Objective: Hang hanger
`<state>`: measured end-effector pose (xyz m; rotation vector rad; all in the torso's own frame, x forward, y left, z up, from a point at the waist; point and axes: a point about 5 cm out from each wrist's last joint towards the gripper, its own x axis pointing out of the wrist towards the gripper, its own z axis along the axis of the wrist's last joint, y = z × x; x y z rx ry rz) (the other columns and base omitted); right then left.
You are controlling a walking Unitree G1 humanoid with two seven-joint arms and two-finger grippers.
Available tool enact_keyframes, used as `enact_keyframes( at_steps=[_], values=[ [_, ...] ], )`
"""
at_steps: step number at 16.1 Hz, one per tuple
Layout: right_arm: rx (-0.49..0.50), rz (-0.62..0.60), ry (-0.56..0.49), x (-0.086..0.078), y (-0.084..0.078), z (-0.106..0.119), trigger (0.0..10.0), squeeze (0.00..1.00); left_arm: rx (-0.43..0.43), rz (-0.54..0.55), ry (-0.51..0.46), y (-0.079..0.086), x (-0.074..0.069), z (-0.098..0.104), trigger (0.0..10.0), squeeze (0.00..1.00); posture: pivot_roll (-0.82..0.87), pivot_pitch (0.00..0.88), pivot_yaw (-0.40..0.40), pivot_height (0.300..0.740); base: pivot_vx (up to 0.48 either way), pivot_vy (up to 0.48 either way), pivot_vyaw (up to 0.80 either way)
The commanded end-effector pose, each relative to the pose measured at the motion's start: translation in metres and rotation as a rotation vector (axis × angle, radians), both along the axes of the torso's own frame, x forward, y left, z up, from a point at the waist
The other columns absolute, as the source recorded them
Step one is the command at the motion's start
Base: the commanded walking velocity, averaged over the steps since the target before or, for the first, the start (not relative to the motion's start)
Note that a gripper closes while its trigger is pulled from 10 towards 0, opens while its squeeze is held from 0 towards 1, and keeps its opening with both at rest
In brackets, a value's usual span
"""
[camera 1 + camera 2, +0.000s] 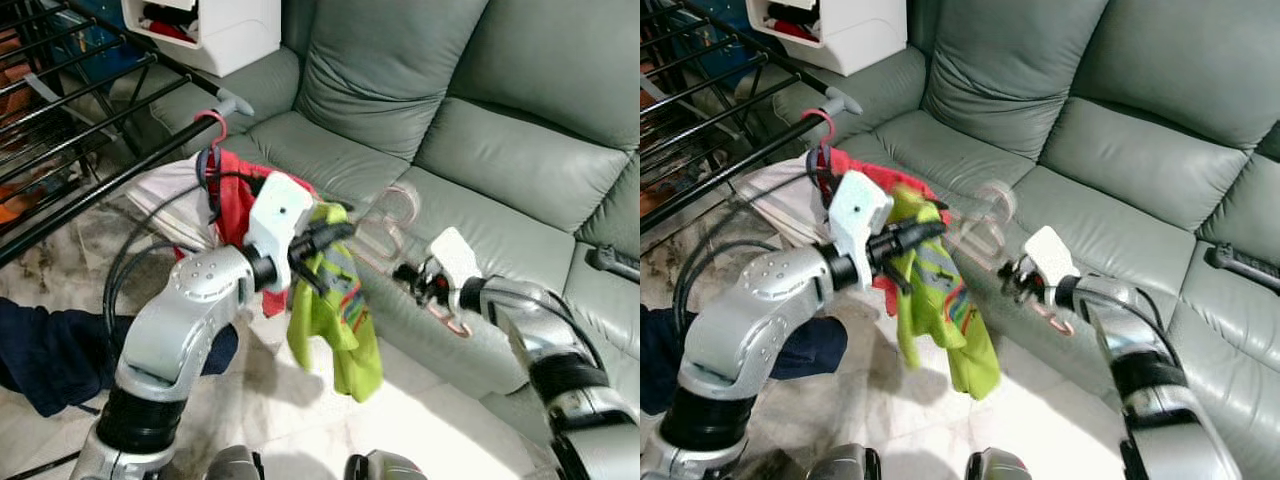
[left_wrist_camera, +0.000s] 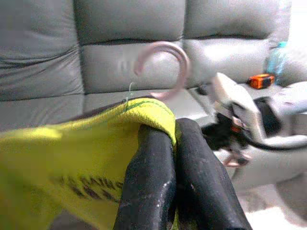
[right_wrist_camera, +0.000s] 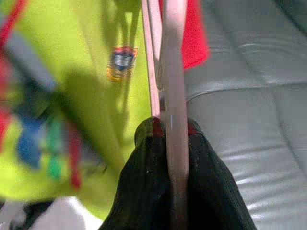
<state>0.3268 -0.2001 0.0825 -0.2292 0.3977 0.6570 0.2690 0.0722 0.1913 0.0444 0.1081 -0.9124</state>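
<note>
Two black fingers [image 2: 158, 177] of the left gripper [image 2: 175, 143] are pressed together, pinching the collar edge of a small yellow-green garment [image 2: 72, 158]. In this left wrist view, a pale pink hanger [image 2: 165, 62] shows its curved hook just above the cloth, with the grey sofa [image 2: 48, 72] behind it.

In the right wrist view, the right gripper [image 3: 170, 129] has its fingers [image 3: 144, 182] closed on the thin pink bar of the hanger, which runs straight up between them. The garment hangs beside it, and a red cloth [image 3: 194, 33] shows further off.

In the left eye view, both silver arms reach forward over the sofa's seat edge. The left gripper holds the garment up so that it dangles over the pale floor [image 1: 300, 420]. The right gripper holds the hanger's lower end, well apart from the black drying rack [image 1: 90, 170] at the robot's left, where a red hanger hook [image 1: 212, 125] already sits on a rail.

The right eye view shows the same scene, hanger blurred.

The hanger looks light, thin and rigid plastic, probably smooth enough to twist in a pinch. The garment is soft and limp. A hold near the hanger's neck or shoulder would likely steady it best for hooking onto a rail.
</note>
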Motion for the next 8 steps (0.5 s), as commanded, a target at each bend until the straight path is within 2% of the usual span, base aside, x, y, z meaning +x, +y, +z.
enact_keyframes(
  at_steps=[1, 2, 3, 4, 6, 7, 8],
  values=[
    [0.064, -0.123, -0.037, 0.011, -0.004, 0.01, 10.0, 0.0, -0.044, -0.062, -0.064, -0.005, -0.007, 0.012, 10.0, 0.0, -0.03, 0.045, -0.031, 0.74, 0.0, 0.0, 0.0],
    [0.096, -0.162, -0.049, 0.014, -0.001, 0.013, 10.0, 0.0, -0.033, -0.075, -0.072, -0.005, -0.008, 0.011, 10.0, 0.0, -0.03, 0.045, -0.031, 0.74, 0.0, 0.0, 0.0],
    [0.12, -0.157, -0.047, 0.015, 0.001, 0.014, 10.0, 0.0, -0.012, -0.075, -0.085, -0.005, -0.008, 0.009, 10.0, 0.0, -0.02, 0.044, -0.033, 0.74, 0.0, 0.0, 0.0],
    [0.124, -0.111, -0.051, 0.012, 0.002, 0.017, 10.0, 0.0, 0.046, -0.081, -0.11, 0.001, -0.006, 0.003, 10.0, 0.0, -0.02, 0.043, -0.034, 0.74, 0.0, 0.0, 0.0],
    [0.122, -0.118, -0.045, 0.01, -0.004, 0.019, 10.0, 0.0, 0.065, -0.1, -0.105, 0.006, -0.007, 0.0, 10.0, 0.0, -0.02, 0.043, -0.034, 0.74, 0.0, 0.0, 0.0],
    [0.132, -0.196, -0.024, 0.012, -0.015, 0.018, 10.0, 0.0, 0.061, -0.113, -0.097, 0.009, -0.008, -0.001, 10.0, 0.0, -0.02, 0.043, -0.032, 0.74, 0.0, 0.0, 0.0],
    [0.239, -0.314, -0.049, 0.021, -0.02, 0.029, 10.0, 0.0, 0.051, -0.14, -0.076, 0.006, -0.011, -0.005, 10.0, 0.0, -0.03, 0.042, -0.029, 0.74, 0.0, 0.0, 0.0]
  ],
)
